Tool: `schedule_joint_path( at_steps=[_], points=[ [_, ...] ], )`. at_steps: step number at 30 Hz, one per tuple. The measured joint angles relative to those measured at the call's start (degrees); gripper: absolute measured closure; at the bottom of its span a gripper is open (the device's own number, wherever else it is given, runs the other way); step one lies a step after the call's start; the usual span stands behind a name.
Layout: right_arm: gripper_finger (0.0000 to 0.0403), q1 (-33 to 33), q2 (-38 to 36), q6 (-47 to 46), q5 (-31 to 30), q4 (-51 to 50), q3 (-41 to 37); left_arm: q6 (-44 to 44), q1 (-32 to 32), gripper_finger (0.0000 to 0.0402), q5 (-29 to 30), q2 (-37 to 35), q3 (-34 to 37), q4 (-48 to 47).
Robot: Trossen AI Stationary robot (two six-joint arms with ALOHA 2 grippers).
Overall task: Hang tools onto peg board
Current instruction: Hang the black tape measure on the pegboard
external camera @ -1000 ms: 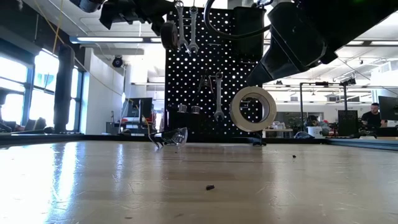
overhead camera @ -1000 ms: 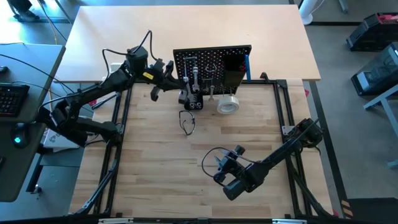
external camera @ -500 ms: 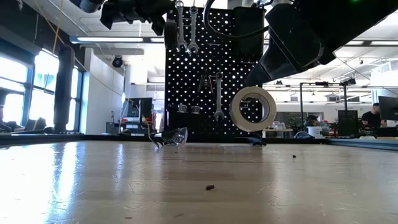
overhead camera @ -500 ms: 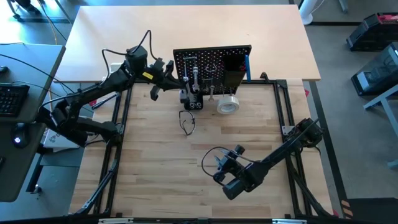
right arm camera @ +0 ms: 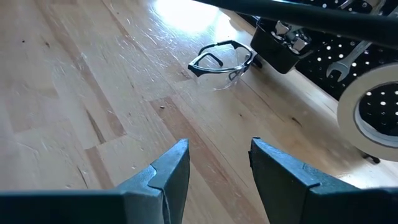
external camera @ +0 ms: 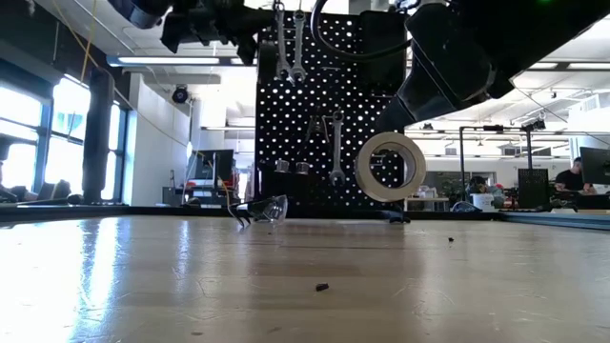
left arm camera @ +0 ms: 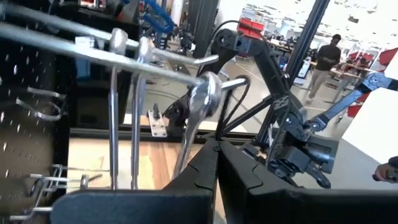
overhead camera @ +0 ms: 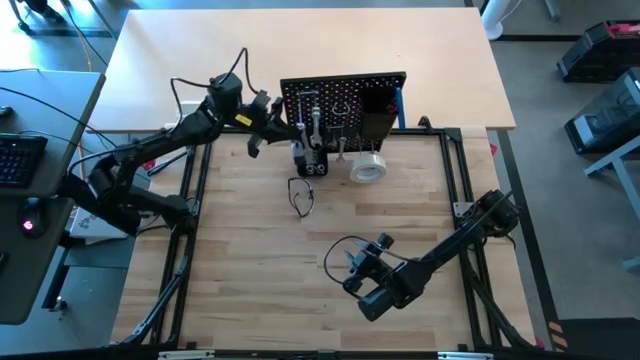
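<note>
The left gripper (overhead camera: 262,128) is reaching in at the far left edge of the peg board (overhead camera: 345,88), fingers pressed together with nothing between them, beside a wrench (left arm camera: 198,112) whose ring end is sitting on a long hook (left arm camera: 93,53), presumably so the tool can be left hanging there. Other wrenches (external camera: 335,148) are already hanging on the board, and the tape roll (external camera: 390,166) is hanging low on its right side. The right gripper (overhead camera: 352,268) is waiting over the near middle of the table (overhead camera: 250,260) with its fingers apart and nothing between them. Safety glasses (right arm camera: 222,57) are lying on the pale wooden planks just in front of the board (no tool among them), and beyond it an open workshop with large windows is showing
</note>
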State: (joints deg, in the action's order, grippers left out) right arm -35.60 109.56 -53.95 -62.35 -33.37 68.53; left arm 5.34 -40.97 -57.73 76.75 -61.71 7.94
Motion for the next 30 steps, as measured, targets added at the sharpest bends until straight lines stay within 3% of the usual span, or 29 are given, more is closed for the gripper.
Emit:
schedule_joint_path(
  at_steps=[11,30],
  points=[
    [0.024,-0.02,0.0,0.21,0.35,0.15,0.0,4.26,-0.18,0.0401,-0.45,1.29,0.02,7.42],
    [0.024,-0.02,0.0,0.37,-0.04,-0.05,0.0,9.48,-0.61,0.0402,1.86,1.25,0.02,7.86]
  ],
)
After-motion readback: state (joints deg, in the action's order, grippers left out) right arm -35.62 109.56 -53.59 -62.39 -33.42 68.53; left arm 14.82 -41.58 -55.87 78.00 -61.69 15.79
